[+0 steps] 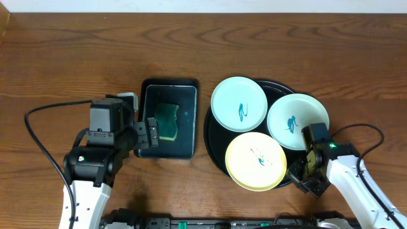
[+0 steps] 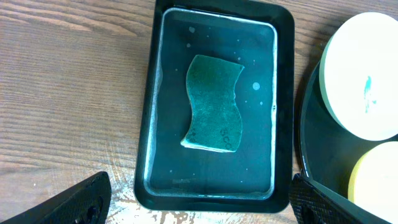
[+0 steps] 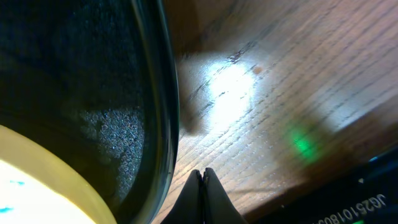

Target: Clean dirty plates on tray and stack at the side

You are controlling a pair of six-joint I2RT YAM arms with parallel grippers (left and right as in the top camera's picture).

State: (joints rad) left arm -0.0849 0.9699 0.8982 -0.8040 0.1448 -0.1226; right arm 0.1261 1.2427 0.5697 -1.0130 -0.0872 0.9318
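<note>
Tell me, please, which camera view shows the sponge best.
The left wrist view: the sponge lies mid-frame, flat in the small rectangular tray, its wavy outline clear. The overhead view shows it small, next to the left gripper. The right wrist view shows none of it.

On my tabletop (image 1: 76,57): small tray (image 1: 191,86) sits left of ctr w/ the sponge (image 1: 170,117) lying inside it. Big tray (image 1: 215,141) is just to its right, edges close. Three plates on the big one: rear-left plate (image 1: 238,104), right plate (image 1: 294,121) beside it, and front plate (image 1: 255,160) before both, at the front rim. L pincer (image 1: 151,130) is over the small tray's left edge. R pincer (image 3: 203,186) is just outside the big tray's front-right rim.
</note>
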